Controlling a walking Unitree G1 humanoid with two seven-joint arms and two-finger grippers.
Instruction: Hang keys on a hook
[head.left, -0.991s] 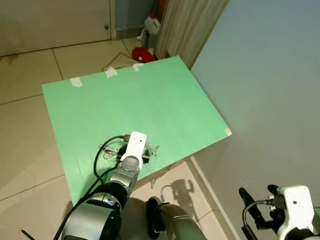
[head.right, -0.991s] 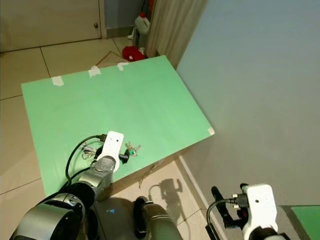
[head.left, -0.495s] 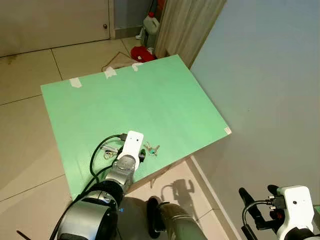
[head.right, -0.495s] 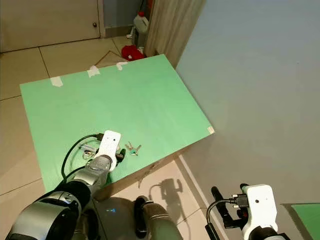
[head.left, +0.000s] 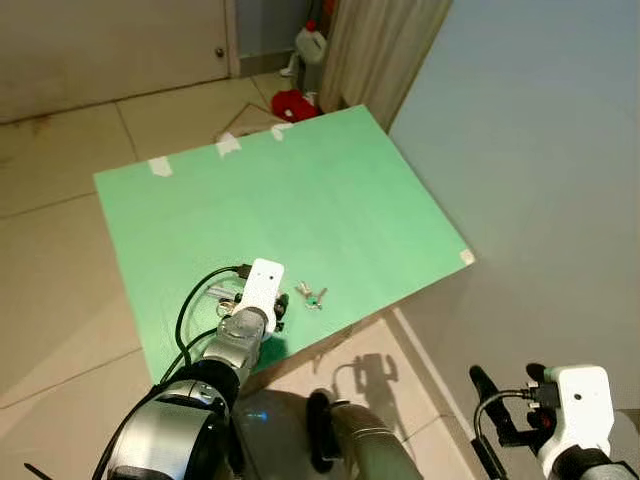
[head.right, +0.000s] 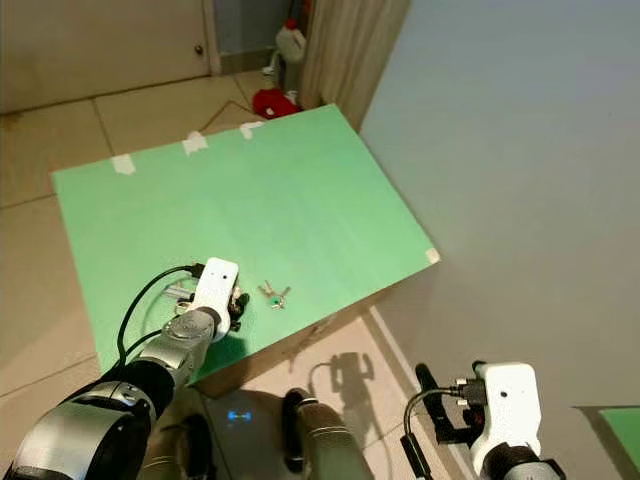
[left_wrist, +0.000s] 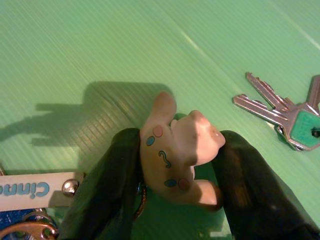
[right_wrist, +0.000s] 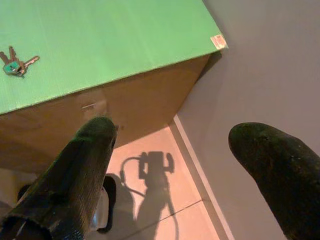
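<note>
Keys (head.left: 311, 296) on green tabletop (head.left: 330, 200), tiled rm.

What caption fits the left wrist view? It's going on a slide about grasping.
Left gripper, jaws shut on a white figurine keychain charm, beside loose keys on the green tabletop.

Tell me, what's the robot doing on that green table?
The robot's left end effector is pinched shut on a little white charm that belongs to a keychain, low on the green table. A separate bunch of keys with a green head lies loose beside it. The right end effector hangs open off the table's edge, holding nothing.
</note>
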